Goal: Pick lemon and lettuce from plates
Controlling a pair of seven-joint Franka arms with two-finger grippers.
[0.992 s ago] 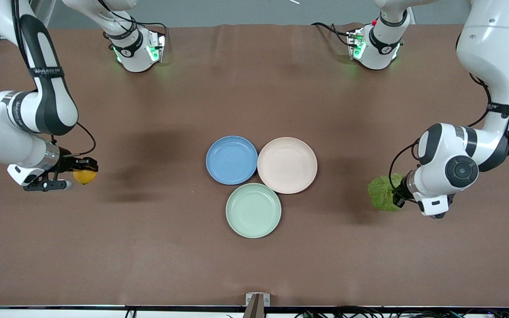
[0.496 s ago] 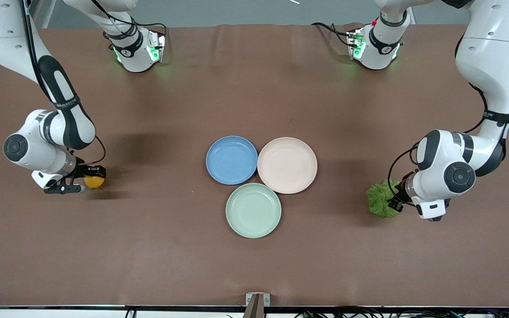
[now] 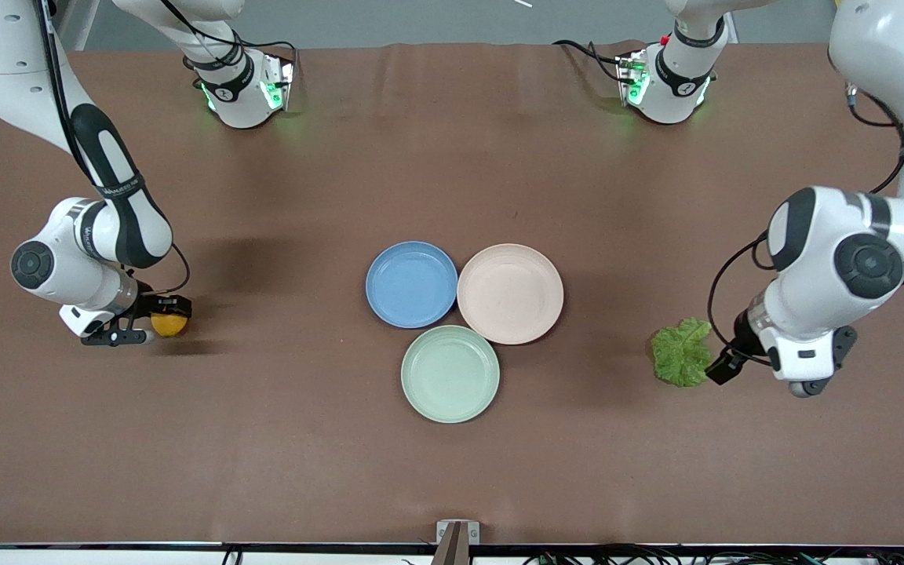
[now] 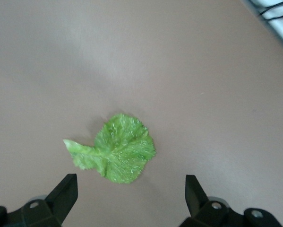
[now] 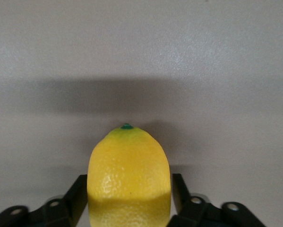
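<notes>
While lettuce (image 3: pixel 682 362) lies free, lemon (image 3: pixel 169 324) let go

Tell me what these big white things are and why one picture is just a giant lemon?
They are two robot arms at a brown table. One camera looks down from high up; each arm also has a small camera on its wrist, so things look huge there. The right gripper lets go of the lemon down by the table at its end. The left gripper hangs open above the lettuce, which lies flat on the table. In the middle sit three bare plates: a blue plate, a cream plate and a mint-green plate.
</notes>
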